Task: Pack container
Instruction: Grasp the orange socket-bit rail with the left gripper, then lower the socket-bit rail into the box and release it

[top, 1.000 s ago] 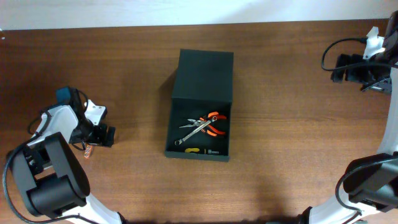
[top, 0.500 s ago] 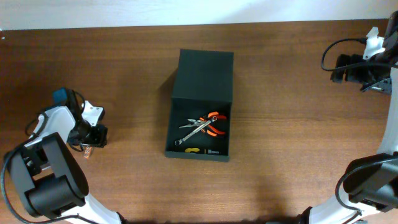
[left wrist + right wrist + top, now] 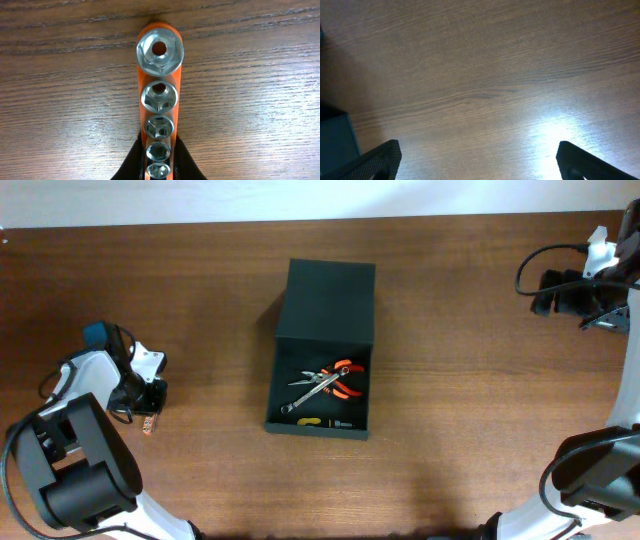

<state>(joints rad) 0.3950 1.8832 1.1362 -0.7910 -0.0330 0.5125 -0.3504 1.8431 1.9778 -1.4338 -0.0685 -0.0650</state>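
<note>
Here the left gripper [image 3: 159,152], clamping a socket rail [image 3: 159,75], sits well left of the container [image 3: 330,300]; the right gripper [image 3: 477,155] gapes.

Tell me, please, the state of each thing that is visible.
container: lid open, pliers and wrench inside
socket rail: lying flat on the table, gripped at one end
left gripper: jaws shut on the socket rail
right gripper: jaws open, empty

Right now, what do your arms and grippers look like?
The left arm and right arm have bulky black joints, white wrist shells, looping black cables; the left has a blue part. Left gripper and right gripper: black fingers.
</note>
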